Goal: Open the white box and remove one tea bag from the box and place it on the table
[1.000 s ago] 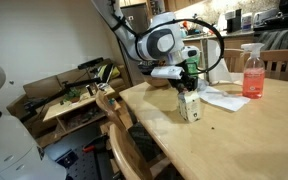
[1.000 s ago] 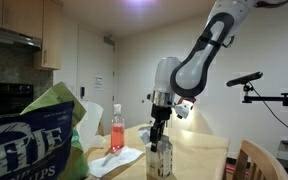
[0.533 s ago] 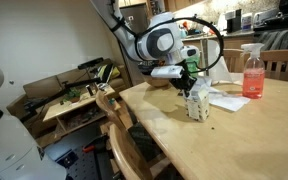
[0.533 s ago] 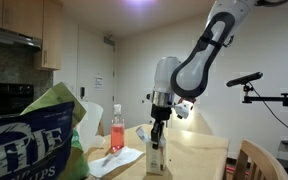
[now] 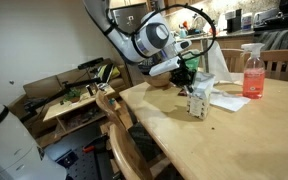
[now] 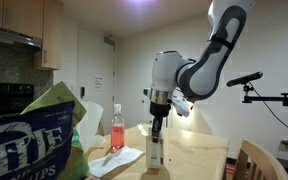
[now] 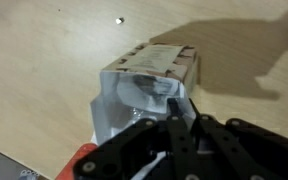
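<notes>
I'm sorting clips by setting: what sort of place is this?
Probably a home, in a dining area beside a kitchen: a light-wood dining table, a wooden chair and wall cabinets.

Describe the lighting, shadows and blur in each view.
Wrist view: the gripper is close and blurred, the white box soft, and a dark shadow falls across the table. In an exterior view, the ceiling light glares and the snack bag crowds the foreground.
</notes>
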`<state>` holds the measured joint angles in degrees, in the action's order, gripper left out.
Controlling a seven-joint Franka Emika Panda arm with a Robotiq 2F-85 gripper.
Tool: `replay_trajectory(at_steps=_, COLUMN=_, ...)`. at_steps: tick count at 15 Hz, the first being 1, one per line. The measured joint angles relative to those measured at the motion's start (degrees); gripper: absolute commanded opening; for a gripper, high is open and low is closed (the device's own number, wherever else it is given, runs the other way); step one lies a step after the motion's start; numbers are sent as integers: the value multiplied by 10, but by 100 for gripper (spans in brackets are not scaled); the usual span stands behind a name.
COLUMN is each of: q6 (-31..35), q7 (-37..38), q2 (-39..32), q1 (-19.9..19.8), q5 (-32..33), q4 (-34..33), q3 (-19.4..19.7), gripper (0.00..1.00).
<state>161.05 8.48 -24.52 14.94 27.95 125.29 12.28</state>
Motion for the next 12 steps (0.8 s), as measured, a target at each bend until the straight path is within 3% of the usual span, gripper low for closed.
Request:
replay_trajectory(at_steps=6, q6=-15, q7=69, q2=19, q1=33, q5=104, q4=10, q3=37, gripper=1)
replay_trajectory(at_steps=7, q6=-19, q7=78, q2=25, q1=40, q5=120, q4=15, q3=48, gripper=22)
replay_trajectory(at_steps=8, q6=-23, q7=83, q2=30, q1=45, q5=133, q4=20, q3=56, gripper=2)
replay_trajectory(at_steps=9, q6=-27, q7=89, q2=35, q1=49, q5=143, q4=24, q3=62, gripper=5)
replay_trajectory(at_steps=12, q6=-30, q7=91, q2=47, q1=53, q5=151, q4=38, q3=69, gripper=0)
